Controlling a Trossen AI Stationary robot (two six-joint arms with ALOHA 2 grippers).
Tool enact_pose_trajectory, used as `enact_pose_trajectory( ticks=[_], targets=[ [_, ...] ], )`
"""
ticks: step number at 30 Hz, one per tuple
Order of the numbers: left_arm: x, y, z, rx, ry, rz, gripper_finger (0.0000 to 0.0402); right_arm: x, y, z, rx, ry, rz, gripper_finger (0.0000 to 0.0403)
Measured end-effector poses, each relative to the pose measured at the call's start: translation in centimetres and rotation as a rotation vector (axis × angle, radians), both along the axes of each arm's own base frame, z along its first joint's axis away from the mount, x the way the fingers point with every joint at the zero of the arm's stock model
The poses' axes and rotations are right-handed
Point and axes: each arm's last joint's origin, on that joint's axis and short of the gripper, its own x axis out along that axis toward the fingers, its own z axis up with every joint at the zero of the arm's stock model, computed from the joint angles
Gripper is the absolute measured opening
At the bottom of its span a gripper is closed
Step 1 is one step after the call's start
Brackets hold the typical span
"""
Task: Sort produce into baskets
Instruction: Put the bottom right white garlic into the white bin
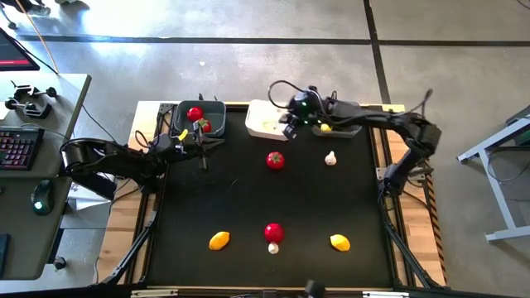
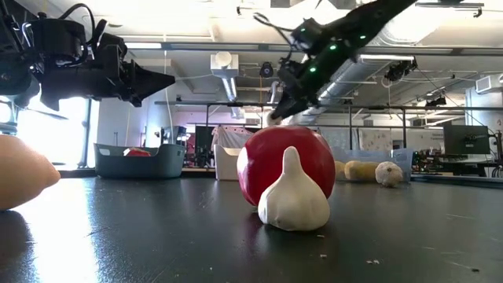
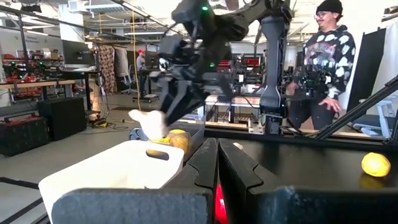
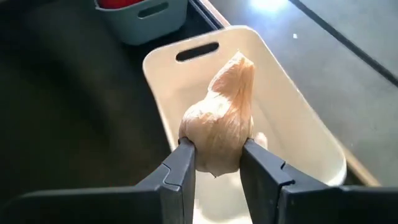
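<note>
Garlic (image 4: pixel 219 134) fills the right wrist view, pinched between the right end effector's (image 4: pixel 217 163) two dark fingers. It's a pale cream bulb, fat at the base and tapering to a tip, and the tip points away from the fingers, so its long axis runs straight out from the grip. It hangs over the white bin (image 4: pixel 309 130), with a grey bin's (image 4: pixel 140 25) corner just past it.

From above, the black surface (image 1: pixel 248 199) carries loose pieces: two tomatoes, one mid-surface (image 1: pixel 275 161) and one toward the near edge (image 1: pixel 273 233); two lemons (image 1: pixel 219 241) (image 1: pixel 339 242) out at either side of that near tomato; and two more bulbs, one (image 1: pixel 330 158) right of the middle tomato, one (image 1: pixel 273 248) touching the near tomato. Three bins sit along the far edge. The left grey one holds two tomatoes (image 1: pixel 195 113) (image 1: pixel 204 126), and the right grey bin (image 1: pixel 352 130) shows something yellow inside. The left end effector (image 1: pixel 203 149) sits clenched and empty just in front of the left grey bin.

Down at surface level, the near bulb (image 2: pixel 293 196) stands upright, tip up, in front of its red tomato (image 2: pixel 267 157), with a lemon's (image 2: pixel 23 177) edge at far left.

Left wrist view: the right arm holds the bulb above the white bin, a lemon (image 3: pixel 375 164) lies far off, and a person (image 3: pixel 320 68) stands behind.
</note>
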Motion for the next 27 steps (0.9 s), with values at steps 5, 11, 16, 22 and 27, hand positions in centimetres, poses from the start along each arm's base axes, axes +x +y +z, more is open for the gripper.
enact_pose_trajectory(
  ticks=[5,11,16,22,27],
  targets=[
    [0.0,0.0,0.0,-0.001,0.0,0.005,0.0,2.8,-2.2,-0.1,-0.016,0.036,0.061,0.0089],
    [0.0,0.0,0.0,-0.001,-0.001,0.007,0.0,5.4,-4.7,-1.1,0.02,0.11,0.107,0.0089],
    [0.0,0.0,0.0,-0.002,0.002,0.007,0.0,6.6,-5.9,-1.9,0.038,0.141,0.124,0.0089],
    [0.0,0.0,0.0,-0.003,0.004,0.007,0.0,6.6,-6.3,-2.8,0.063,0.171,0.12,0.0097],
    [0.0,0.0,-0.1,-0.006,0.007,0.007,0.0,6.5,-6.4,-2.8,0.043,0.19,0.094,0.0124]
  ],
)
